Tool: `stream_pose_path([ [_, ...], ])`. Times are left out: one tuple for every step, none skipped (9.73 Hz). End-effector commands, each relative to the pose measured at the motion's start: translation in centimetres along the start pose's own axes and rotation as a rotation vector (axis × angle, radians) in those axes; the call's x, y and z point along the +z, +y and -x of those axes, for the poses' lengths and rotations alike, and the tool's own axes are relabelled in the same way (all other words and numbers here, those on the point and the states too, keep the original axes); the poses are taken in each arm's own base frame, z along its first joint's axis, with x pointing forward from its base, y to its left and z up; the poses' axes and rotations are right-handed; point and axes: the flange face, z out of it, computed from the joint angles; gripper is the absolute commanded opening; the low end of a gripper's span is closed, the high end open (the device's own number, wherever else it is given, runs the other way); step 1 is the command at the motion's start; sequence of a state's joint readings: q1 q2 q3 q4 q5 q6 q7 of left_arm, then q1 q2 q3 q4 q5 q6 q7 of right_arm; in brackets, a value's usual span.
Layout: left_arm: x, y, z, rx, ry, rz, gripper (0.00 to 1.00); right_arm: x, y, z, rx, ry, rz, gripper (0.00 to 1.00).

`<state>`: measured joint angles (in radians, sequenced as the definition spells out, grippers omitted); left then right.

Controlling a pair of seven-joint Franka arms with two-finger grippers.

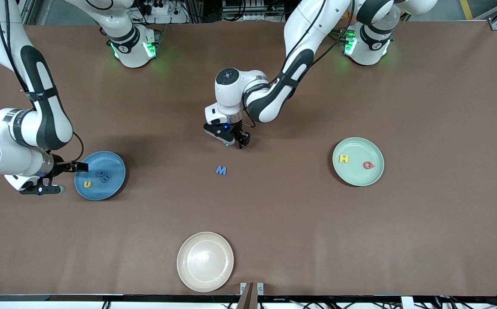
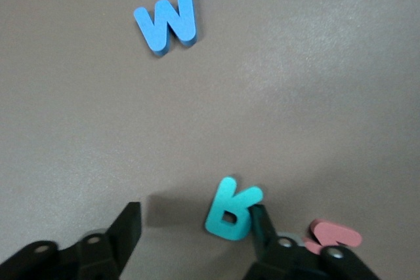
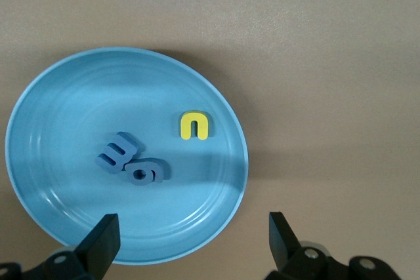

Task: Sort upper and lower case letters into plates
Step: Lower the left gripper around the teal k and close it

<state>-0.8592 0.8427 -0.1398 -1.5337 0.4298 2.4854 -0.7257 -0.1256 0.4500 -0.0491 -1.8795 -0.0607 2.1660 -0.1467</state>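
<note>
The right gripper (image 1: 73, 177), jaws wide and empty, hovers at the rim of the blue plate (image 1: 115, 189), which sits toward the right arm's end of the tabletop and carries a yellow letter (image 1: 87, 184) and two dark blue ones (image 1: 103, 176). Mid-table, the left gripper (image 1: 236, 141) is low over a teal letter (image 2: 231, 209), jaws partly closed around it; a blue M (image 1: 221, 170) lies nearer the front camera. A white plate (image 1: 205, 262) sits at the front edge. The green plate (image 1: 358, 161), toward the left arm's end, carries a yellow H (image 1: 343, 159) and a red letter (image 1: 368, 165)
</note>
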Motion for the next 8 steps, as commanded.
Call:
stream_pose_path([
  [0.0,0.4,-0.7,0.013,0.013,-0.006,0.73,-0.3,0.2,-0.1,-0.014,0.005,0.003,1.0],
  [-0.1,0.6,-1.1,0.01,0.021,-0.002,0.75,-0.2,0.2,-0.1,-0.015,0.003,0.003,1.0],
  [-0.1,0.8,-1.3,0.013,0.027,0.001,0.78,-0.2,0.2,-0.1,-0.015,0.003,0.003,1.0],
  [0.1,0.8,-1.4,0.031,0.03,-0.002,0.78,-0.3,0.2,-0.2,-0.014,0.005,0.003,1.0],
  [0.1,0.9,-1.5,0.048,0.033,-0.002,0.77,-0.3,0.2,-0.2,-0.014,0.006,0.003,1.0],
  [0.7,0.9,-1.5,0.043,0.03,0.0,0.77,-0.3,0.2,-0.2,-0.014,0.006,0.003,1.0],
  [1.0,1.0,-1.3,0.046,0.026,-0.002,0.77,-0.5,0.3,-0.3,-0.014,0.009,0.004,1.0],
  [1.2,1.1,-1.2,0.045,0.023,-0.002,0.77,-0.6,0.3,-0.3,-0.014,0.012,0.004,1.0],
])
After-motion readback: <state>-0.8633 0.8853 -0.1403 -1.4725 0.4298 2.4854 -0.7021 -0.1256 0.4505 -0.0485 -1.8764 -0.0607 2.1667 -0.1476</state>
